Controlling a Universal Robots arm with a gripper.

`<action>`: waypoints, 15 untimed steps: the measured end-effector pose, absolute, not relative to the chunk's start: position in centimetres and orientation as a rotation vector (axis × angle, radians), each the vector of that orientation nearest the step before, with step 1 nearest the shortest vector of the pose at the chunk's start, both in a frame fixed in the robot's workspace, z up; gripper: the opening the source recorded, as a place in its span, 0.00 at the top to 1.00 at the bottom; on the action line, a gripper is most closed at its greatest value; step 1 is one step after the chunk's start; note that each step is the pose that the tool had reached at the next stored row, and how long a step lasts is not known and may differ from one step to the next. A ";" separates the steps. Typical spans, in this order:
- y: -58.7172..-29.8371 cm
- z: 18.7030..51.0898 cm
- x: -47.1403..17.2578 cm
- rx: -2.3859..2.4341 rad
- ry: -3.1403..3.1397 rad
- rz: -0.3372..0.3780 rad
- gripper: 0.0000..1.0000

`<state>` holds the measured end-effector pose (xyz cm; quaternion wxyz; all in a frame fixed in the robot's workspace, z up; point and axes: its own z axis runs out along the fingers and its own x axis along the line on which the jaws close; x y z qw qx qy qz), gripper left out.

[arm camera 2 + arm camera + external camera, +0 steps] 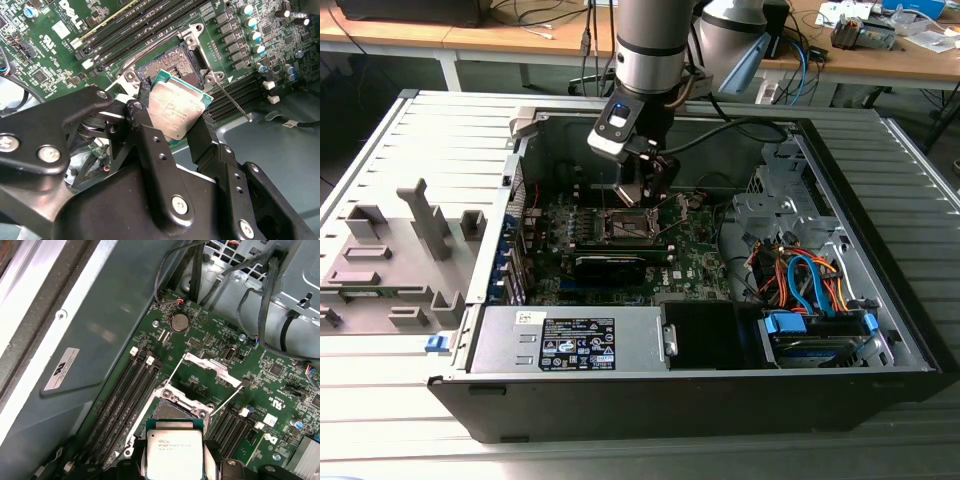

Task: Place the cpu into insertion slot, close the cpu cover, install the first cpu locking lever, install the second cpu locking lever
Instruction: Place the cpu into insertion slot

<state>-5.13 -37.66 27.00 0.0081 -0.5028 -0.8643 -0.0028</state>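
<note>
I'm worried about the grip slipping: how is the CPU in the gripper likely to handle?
The CPU is a thin flat plate, so probably stiff and light. Its smooth metal lid looks slippery, and the gripper pinches it by opposite edges. Held near the open insertion slot, it could tilt if nudged.
</note>
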 end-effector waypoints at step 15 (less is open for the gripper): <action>-37.7 27.0 -5.1 -1.673 -2.640 -0.010 0.45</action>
